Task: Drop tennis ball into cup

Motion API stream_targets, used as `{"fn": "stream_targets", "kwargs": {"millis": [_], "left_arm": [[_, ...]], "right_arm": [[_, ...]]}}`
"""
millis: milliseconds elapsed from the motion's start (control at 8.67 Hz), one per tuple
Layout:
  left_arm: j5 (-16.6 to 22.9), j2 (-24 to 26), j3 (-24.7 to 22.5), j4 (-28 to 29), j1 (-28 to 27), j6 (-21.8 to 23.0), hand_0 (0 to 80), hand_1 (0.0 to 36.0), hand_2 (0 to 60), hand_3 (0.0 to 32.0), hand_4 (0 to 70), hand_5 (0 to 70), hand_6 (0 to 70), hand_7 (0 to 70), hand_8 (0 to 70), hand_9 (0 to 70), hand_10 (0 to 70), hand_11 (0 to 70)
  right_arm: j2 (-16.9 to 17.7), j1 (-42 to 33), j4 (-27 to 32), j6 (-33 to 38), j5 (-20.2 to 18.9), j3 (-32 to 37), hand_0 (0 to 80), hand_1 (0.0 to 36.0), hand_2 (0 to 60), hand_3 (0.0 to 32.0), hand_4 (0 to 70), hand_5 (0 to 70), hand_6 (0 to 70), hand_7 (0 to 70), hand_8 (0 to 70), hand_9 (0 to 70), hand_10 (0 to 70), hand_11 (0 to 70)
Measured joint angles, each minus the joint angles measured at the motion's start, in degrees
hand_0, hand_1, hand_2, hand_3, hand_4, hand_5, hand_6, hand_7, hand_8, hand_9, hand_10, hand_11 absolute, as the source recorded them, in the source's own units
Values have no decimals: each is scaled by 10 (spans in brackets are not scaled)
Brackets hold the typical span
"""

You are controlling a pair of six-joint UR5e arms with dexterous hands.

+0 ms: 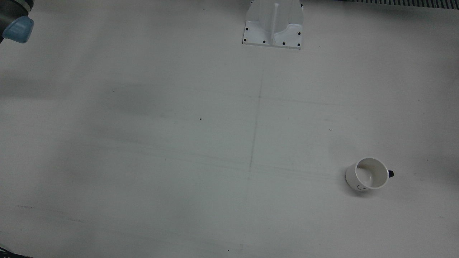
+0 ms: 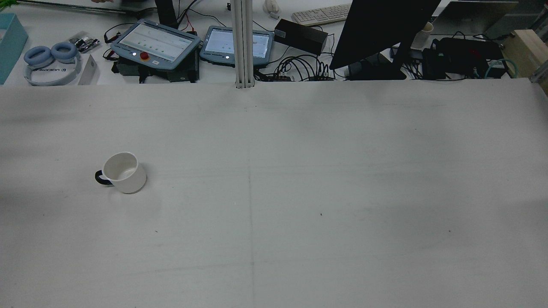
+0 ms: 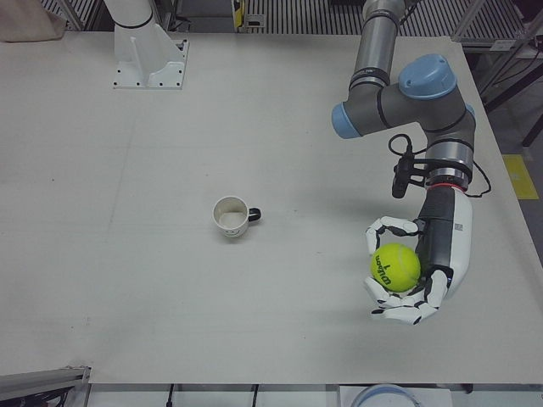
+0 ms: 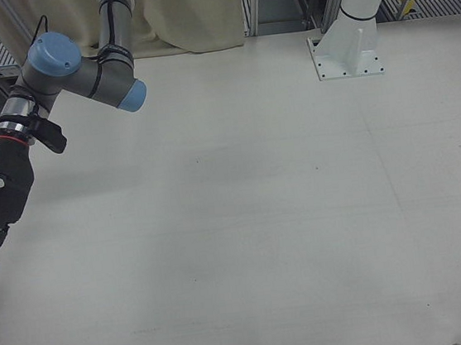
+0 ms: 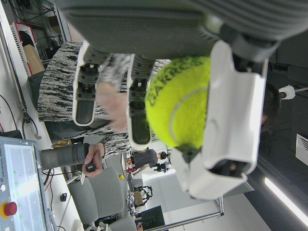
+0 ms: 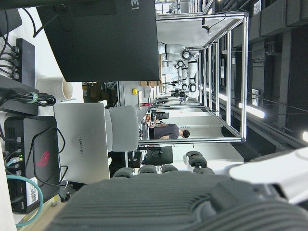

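Standing alone on bare table (image 3: pixel 127 170), cup (image 3: pixel 231 216), ball (image 3: pixel 395 266) well apart

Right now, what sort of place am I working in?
Probably a robotics lab: teach pendants and a monitor stand behind a bare table, and the left hand holds a ball near a cup.

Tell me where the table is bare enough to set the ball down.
Nearly everywhere. The table holds only the cup, on the left arm's half, and a pedestal at the robot's edge. The whole right half is bare. The left hand holds the ball; the strip between them and the cup is free.
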State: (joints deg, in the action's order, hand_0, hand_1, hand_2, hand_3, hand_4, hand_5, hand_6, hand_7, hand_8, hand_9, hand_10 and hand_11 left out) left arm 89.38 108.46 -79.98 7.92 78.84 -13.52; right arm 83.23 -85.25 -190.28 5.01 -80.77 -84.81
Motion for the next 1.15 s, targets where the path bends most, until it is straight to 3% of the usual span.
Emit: {"fn": "stream_targets", "kwargs": {"millis": [115, 462, 808, 1154], "left_arm": [[0, 0, 0, 0, 0, 0, 800, 360, 600, 320, 118, 342, 700, 700, 498, 444, 211, 340], [1, -2, -27, 10, -7, 0, 800, 360, 600, 320, 154, 342, 700, 700, 508, 464, 227, 362], [51, -10, -75, 28, -65, -10, 800, 360, 600, 320, 95, 352, 700, 685, 507, 449, 218, 351], [72, -43, -130, 30, -137, -63, 800, 360, 600, 320, 69, 354, 700, 666, 510, 449, 211, 342]], "right_arm": [[0, 0, 0, 0, 0, 0, 0, 0, 0, 0, 0, 0, 0, 0, 0, 0, 0, 0], [0, 0, 0, 0, 0, 0, 0, 0, 0, 0, 0, 0, 0, 0, 0, 0, 0, 0], [0, 0, 0, 0, 0, -1, 0, 0, 0, 0, 0, 0, 0, 0, 0, 0, 0, 0], [0, 0, 0, 0, 0, -1, 0, 0, 0, 0, 0, 0, 0, 0, 0, 0, 0, 0]]}}
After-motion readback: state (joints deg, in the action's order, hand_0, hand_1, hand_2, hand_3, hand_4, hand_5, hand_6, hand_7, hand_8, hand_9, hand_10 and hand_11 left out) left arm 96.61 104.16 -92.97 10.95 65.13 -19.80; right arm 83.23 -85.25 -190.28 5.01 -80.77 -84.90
